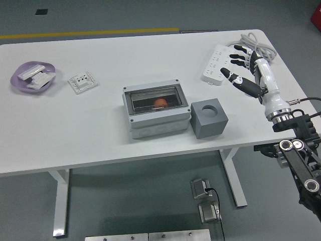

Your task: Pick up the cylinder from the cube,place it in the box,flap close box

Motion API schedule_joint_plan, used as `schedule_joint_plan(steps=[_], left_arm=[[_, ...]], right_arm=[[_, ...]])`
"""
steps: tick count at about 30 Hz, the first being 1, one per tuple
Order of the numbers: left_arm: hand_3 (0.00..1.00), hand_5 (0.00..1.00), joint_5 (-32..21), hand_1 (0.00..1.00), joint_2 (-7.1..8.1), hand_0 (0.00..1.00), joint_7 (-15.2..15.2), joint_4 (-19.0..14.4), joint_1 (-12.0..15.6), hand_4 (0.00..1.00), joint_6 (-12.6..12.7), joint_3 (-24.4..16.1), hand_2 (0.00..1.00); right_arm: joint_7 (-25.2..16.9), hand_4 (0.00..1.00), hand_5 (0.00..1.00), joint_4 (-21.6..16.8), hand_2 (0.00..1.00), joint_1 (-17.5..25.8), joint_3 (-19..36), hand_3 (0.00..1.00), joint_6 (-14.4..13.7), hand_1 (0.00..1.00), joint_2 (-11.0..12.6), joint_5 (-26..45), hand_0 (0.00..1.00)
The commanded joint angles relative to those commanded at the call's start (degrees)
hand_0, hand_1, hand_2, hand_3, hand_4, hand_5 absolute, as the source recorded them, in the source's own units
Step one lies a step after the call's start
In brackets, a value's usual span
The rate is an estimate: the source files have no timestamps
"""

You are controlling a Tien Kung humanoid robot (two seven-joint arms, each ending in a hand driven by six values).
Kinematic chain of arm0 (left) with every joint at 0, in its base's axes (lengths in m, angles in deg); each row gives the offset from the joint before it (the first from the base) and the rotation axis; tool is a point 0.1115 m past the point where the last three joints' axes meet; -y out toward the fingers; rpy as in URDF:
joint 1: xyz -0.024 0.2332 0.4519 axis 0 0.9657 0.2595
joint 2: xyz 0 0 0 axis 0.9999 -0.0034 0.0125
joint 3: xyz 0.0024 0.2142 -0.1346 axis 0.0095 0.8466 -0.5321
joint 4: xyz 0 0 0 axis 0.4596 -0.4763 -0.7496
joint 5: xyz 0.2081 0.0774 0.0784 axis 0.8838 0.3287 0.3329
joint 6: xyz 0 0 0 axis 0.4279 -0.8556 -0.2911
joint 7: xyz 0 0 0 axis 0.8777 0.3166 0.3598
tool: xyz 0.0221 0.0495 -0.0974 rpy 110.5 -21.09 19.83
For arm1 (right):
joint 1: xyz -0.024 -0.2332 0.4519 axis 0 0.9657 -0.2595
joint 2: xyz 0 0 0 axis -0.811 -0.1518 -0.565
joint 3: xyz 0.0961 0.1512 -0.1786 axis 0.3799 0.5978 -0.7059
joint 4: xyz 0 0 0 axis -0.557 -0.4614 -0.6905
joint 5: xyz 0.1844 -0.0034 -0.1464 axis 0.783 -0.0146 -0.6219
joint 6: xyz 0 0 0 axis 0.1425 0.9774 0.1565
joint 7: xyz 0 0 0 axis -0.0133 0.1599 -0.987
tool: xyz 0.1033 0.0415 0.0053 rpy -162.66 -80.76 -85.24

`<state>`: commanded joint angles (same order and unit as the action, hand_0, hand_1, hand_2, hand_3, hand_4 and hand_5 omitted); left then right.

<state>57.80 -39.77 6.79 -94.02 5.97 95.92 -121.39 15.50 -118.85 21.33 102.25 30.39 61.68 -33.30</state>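
Note:
A grey box stands mid-table with its clear flap lid shut. An orange object shows through the lid inside it. A dark grey cube with an empty round hole on top stands touching the box's right side. My right hand hovers over the table's right side, well right of and beyond the cube, fingers spread and empty. My left arm is out of view.
A white power strip with a coiled cable lies under and left of my right hand. A purple dish with white parts sits far left. A white socket plate lies next to it.

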Motion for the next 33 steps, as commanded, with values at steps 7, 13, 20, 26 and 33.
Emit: schedule_joint_plan(steps=[7, 13, 20, 26, 33], left_arm=[[0.678, 0.209, 0.52, 0.649, -0.03, 0.659, 0.0, 0.0, 0.04, 0.658, -0.02, -0.6, 0.602], [0.678, 0.209, 0.35, 0.649, 0.12, 0.659, 0.05, 0.0, 0.13, 0.658, 0.05, -0.55, 0.602], [0.677, 0.208, 0.22, 0.649, 0.1, 0.659, 0.13, 0.0, 0.06, 0.657, 0.04, -0.32, 0.602], [0.677, 0.209, 0.22, 0.649, 0.23, 0.659, 0.25, 0.0, 0.11, 0.658, 0.11, -0.12, 0.602], [0.677, 0.209, 0.27, 0.649, 0.42, 0.659, 0.43, 0.0, 0.36, 0.658, 0.19, 0.04, 0.602]], right_arm=[[-0.03, 0.916, 0.413, 0.08, 0.749, 0.16, 0.17, 0.835, 0.02, 0.727, 0.03, 0.01, 0.811], [-0.04, 0.91, 0.405, 0.12, 0.749, 0.31, 0.07, 0.834, 0.05, 0.727, -0.03, -0.06, 0.81], [-0.04, 0.908, 0.403, 0.0, 0.749, 0.22, 0.12, 0.834, 0.07, 0.727, 0.06, -0.15, 0.811], [-0.07, 0.905, 0.403, -0.14, 0.749, 0.36, 0.35, 0.833, 0.07, 0.727, 0.22, -0.18, 0.81], [-0.09, 0.904, 0.402, -0.15, 0.749, 0.74, 0.53, 0.833, 0.1, 0.727, 0.16, -0.18, 0.811]])
